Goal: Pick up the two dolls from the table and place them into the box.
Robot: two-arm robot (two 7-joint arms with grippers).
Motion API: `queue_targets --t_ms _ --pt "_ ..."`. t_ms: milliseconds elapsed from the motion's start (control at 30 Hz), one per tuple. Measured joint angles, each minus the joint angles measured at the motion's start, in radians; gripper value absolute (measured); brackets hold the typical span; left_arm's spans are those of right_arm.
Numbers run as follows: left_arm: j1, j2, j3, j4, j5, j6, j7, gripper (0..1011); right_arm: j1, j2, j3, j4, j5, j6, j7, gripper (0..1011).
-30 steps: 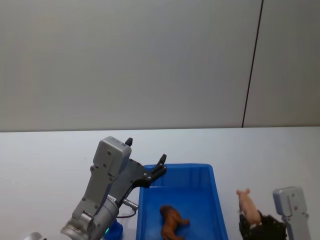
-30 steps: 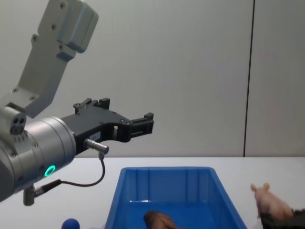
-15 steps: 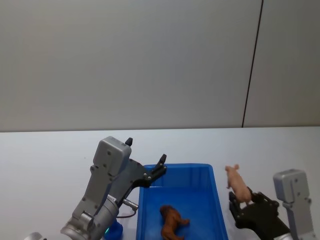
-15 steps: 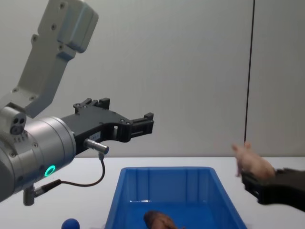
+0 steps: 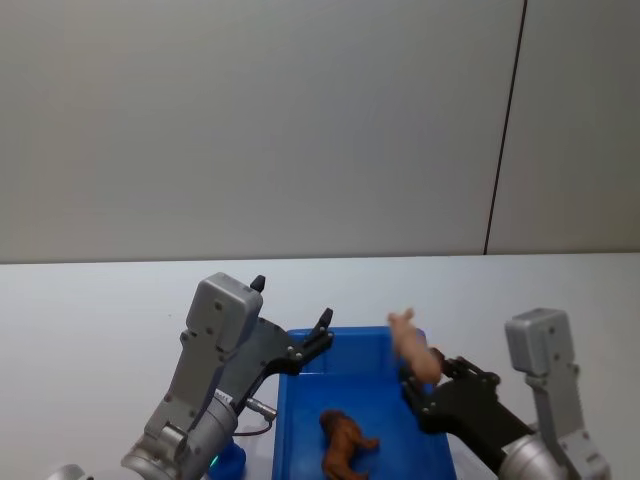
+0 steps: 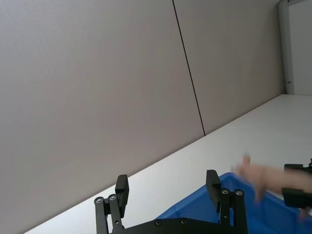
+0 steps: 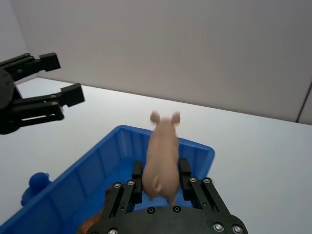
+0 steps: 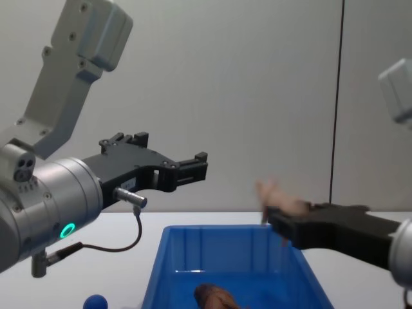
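The pale pink doll [image 5: 412, 346] hangs over the right rim of the blue box [image 5: 352, 334], with my right gripper [image 5: 420, 384] opening around it. In the right wrist view the pink doll [image 7: 163, 150] stands upright between the fingers of that gripper [image 7: 161, 166], above the box [image 7: 146, 134]. The reddish-brown doll [image 5: 343, 444] lies on the box floor. My left gripper [image 5: 292, 304] hovers open and empty over the box's back left corner. From the chest, the pink doll [image 8: 280, 197] is above the box [image 8: 225, 257].
A small blue toy [image 5: 229, 460] rests on the white table [image 5: 100, 320] just left of the box, under my left arm. Open tabletop stretches behind and to the right of the box. A grey wall stands behind.
My right gripper has lifted the pink doll from the table at the right and carried it left to above the box's right rim. The left arm has stayed still.
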Motion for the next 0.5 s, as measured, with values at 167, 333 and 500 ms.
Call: queue_targets --t_ms 167,333,500 --pt "0.0 0.0 0.0 0.0 0.0 0.0 0.0 1001 0.03 -0.018 -0.005 0.036 0.003 0.0 0.034 551" --pt "0.0 0.0 0.0 0.0 0.0 0.0 0.0 1001 0.047 -0.028 -0.007 0.057 0.004 0.004 0.04 709" --pt "0.0 0.0 0.0 0.0 0.0 0.0 0.0 1001 0.05 -0.03 -0.007 0.063 0.0 0.005 0.027 884"
